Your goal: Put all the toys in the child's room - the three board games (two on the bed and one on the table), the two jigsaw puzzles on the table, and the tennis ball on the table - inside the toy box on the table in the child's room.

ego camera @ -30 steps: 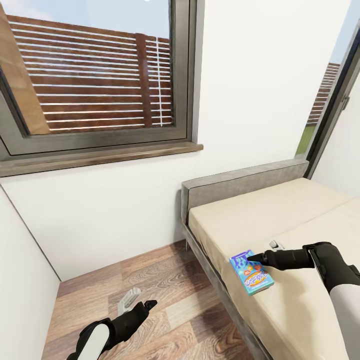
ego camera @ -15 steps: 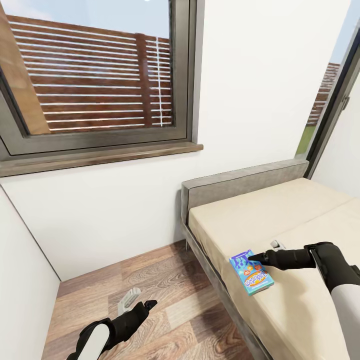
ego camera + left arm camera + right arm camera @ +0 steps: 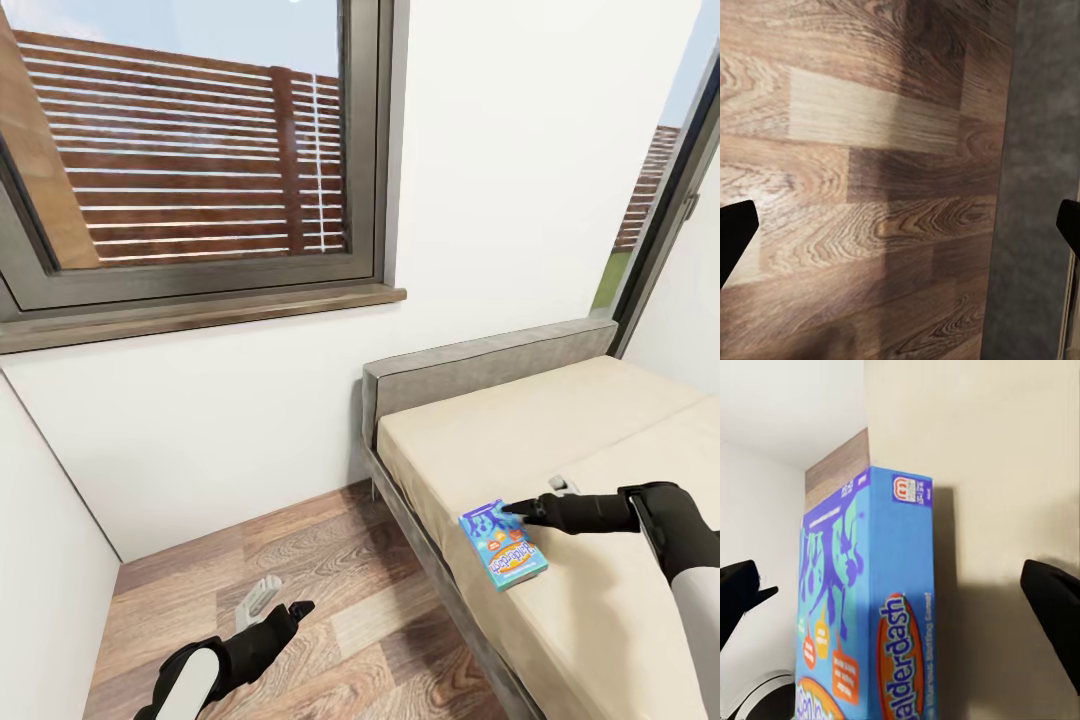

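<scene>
Teal-blue board game (image 3: pixel 503 544) flat on my bed (image 3: pixel 600 440) edge, right gripper (image 3: pixel 531 503) spread wide around its end, left gripper (image 3: pixel 277 596) wide over floor (image 3: pixel 300 560).

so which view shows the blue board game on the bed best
The head view: the whole board game lies flat near the bed edge. The right wrist view shows it close, cropped, title readable. The left wrist view faces the floor.

board game (image 3: pixel 503 545): printed cardboard, smooth, slight sheen, teal-blue with purple and orange art
bed (image 3: pixel 600 620): beige cloth top, matt and even; grey headboard and side of coarse woven-looking fabric
floor (image 3: pixel 300 570): wood planks, visible grain, mixed brown tones, satin finish
wall (image 3: pixel 500 180): plain white, matt, smooth
window frame (image 3: pixel 365 150): grey, smooth, like painted metal
windowsill (image 3: pixel 200 315): dark wood look, dull
right gripper (image 3: pixel 530 505): black, matt, plastic-like
left gripper (image 3: pixel 280 603): black, matt
</scene>
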You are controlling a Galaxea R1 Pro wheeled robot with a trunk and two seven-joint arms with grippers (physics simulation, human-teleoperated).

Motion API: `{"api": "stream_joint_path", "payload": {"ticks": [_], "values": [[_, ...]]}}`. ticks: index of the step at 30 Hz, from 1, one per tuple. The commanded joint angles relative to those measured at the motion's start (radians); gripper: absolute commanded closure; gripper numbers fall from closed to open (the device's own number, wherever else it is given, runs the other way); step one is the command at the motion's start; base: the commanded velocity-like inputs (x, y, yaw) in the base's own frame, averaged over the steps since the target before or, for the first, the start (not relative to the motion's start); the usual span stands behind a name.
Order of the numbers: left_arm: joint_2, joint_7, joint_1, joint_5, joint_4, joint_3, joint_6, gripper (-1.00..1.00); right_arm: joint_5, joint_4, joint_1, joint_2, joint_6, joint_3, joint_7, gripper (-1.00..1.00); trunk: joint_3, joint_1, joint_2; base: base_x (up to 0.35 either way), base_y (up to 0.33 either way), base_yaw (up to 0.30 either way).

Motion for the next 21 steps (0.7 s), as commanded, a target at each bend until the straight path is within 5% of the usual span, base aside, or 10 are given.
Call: {"api": "stream_joint_path", "payload": {"ticks": [1, 21], "values": [[0.0, 0.009, 0.0, 0.011, -0.001, 0.0, 0.002, -1.0, 0.014, -0.001, -0.001, 0.001, 0.005, -0.004, 0.008, -1.0, -0.001, 0.0, 0.0, 0.0, 0.0, 0.0], [0.0, 0.009, -0.002, 0.011, 0.006, -0.001, 0.001, -1.0, -0.118, -0.028, 0.003, -0.063, -0.008, -0.013, 0.008, -1.0, -0.001, 0.0, 0.0, 0.0, 0.0, 0.0]]}}
